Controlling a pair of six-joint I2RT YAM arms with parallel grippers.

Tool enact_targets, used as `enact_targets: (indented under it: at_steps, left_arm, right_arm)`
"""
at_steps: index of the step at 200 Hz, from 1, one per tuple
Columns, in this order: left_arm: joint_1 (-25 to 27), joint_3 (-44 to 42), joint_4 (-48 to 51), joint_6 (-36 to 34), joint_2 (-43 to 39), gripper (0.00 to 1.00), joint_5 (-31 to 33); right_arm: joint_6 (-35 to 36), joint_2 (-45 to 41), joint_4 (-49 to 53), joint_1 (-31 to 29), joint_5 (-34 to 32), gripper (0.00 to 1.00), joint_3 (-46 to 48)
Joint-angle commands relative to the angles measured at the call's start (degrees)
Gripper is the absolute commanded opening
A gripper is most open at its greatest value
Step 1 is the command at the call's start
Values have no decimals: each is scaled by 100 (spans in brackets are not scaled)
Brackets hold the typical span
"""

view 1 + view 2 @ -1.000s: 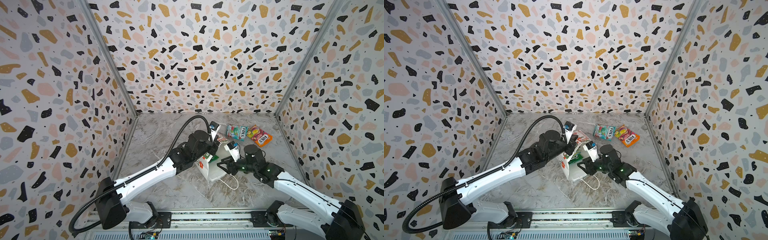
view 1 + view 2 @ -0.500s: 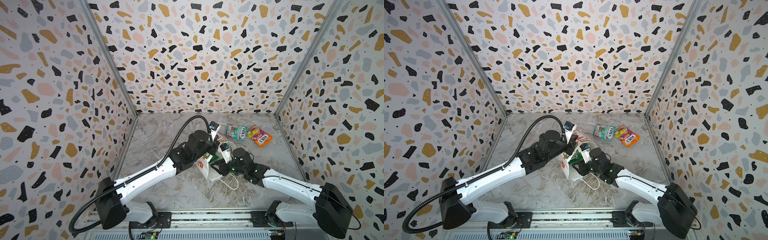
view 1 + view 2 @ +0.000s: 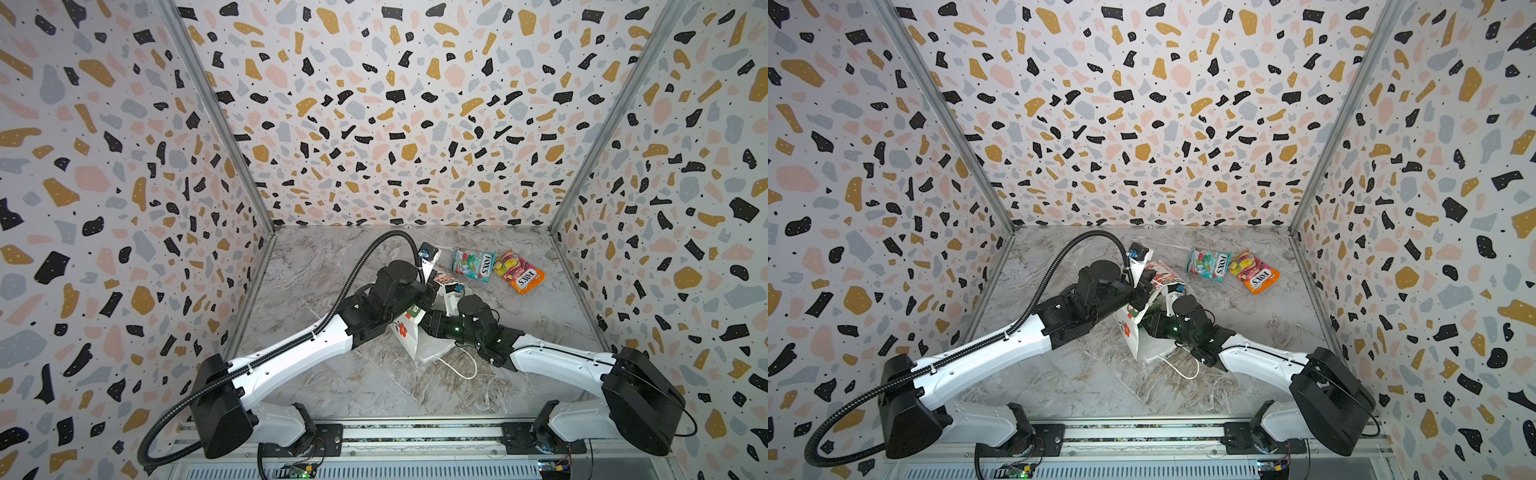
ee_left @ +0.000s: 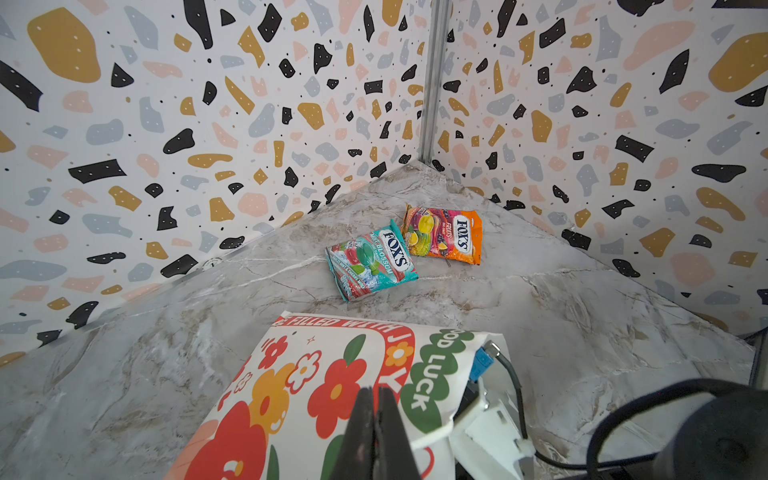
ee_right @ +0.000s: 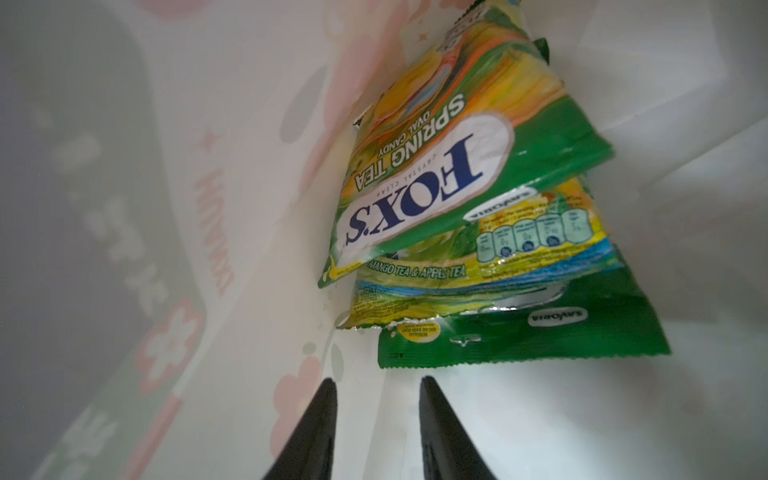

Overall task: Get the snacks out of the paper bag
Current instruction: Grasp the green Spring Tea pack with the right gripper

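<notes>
Your left gripper [image 4: 376,419] pinches paper bag [image 4: 316,386] wall, propping mouth open. Your right gripper [image 5: 376,399] inside bag, jaws narrowly apart, empty, just short of green packets [image 5: 436,183]. Teal packet [image 4: 372,266], orange packet [image 4: 444,235] already out near table's [image 4: 540,311] far right corner.

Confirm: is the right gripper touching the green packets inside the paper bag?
Apart. The right wrist view shows the right gripper open, with a strip of white paper bag visible between its tips and the nearest green packet.
</notes>
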State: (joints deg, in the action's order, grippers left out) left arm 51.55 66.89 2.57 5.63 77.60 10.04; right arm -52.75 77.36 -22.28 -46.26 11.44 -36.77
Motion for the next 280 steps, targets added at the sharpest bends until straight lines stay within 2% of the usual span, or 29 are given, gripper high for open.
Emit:
enact_targets:
  at_steps: [1,56,134,188,233,259,280]
  left_arm:
    - [21,-15,-191,50,-70,0,86]
    - [15,-15,-184,44,-61,0,68]
    - [39,-11,-184,36,-56,0,60]
    - [44,-11,-182,35,-55,0,76]
    - [54,-10,-185,40,-58,0,62]
    - [59,-13,-187,34,-60,0,102]
    - [63,-19,-183,31,-40,0,150]
  right_arm:
    - [-506,21,-365,-21,-249,33,-232]
    - [-1034,358,-612,-22,-627,33,-458]
    - [-1238,920,-350,-6,-1043,47,-1048]
    - [-1336,1196,-207,14,-1121,50,-1230]
    - [-1362,1445,-201,34,-1257,50,-1361]
    - [-1232,1718,-319,103,-1113,46,-1558]
    - [-1209,1870,-408,161,-906,38,-1625]
